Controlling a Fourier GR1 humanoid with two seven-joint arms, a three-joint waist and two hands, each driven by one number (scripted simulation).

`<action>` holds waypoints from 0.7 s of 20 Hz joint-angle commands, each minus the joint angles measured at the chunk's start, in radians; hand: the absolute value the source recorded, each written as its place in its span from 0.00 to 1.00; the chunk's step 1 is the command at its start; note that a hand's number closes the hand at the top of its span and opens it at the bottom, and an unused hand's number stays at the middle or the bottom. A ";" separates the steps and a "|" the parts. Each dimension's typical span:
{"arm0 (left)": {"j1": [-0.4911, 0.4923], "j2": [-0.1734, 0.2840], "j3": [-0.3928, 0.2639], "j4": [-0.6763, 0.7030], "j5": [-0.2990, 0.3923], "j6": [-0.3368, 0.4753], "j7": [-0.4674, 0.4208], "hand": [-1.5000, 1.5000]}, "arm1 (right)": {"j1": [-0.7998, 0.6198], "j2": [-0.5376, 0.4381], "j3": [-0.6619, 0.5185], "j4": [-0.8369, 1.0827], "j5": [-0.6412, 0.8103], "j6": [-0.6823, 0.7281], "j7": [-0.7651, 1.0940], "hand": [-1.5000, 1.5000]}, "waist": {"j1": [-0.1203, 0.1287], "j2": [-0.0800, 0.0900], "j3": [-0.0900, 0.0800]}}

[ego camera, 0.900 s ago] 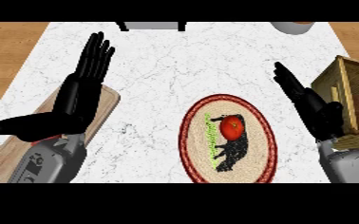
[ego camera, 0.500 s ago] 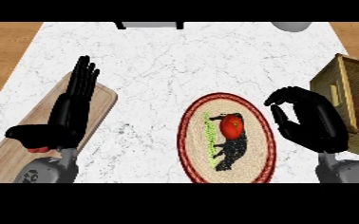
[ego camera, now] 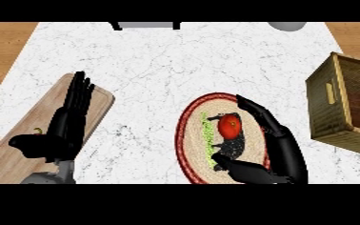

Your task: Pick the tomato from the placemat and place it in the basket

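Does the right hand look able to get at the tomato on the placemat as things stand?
Probably yes. The right hand is open beside the tomato, fingers to its right and thumb below it, over the placemat. Nothing lies between them.

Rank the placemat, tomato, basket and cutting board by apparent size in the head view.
1. Cutting board and placemat: look alike, and both are partly covered, so unranked.
2. Basket: cut off by the right edge, so unsure.
3. Tomato: clearly smallest.
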 commanded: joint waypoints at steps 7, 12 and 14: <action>0.010 0.004 0.019 -0.007 0.011 -0.010 0.000 0.50 | -0.023 -0.411 -0.173 -0.171 0.270 0.096 0.595 0.00 | -0.001 0.002 -0.005; -0.018 0.019 0.021 -0.026 0.000 -0.010 0.036 0.50 | -0.081 -0.555 -0.169 -0.381 0.118 0.367 0.869 0.00 | 0.009 0.003 -0.002; -0.010 -0.004 0.002 -0.039 -0.007 -0.007 0.033 0.50 | -0.114 -0.576 -0.218 -0.387 -0.019 0.448 0.895 0.00 | 0.017 0.007 0.002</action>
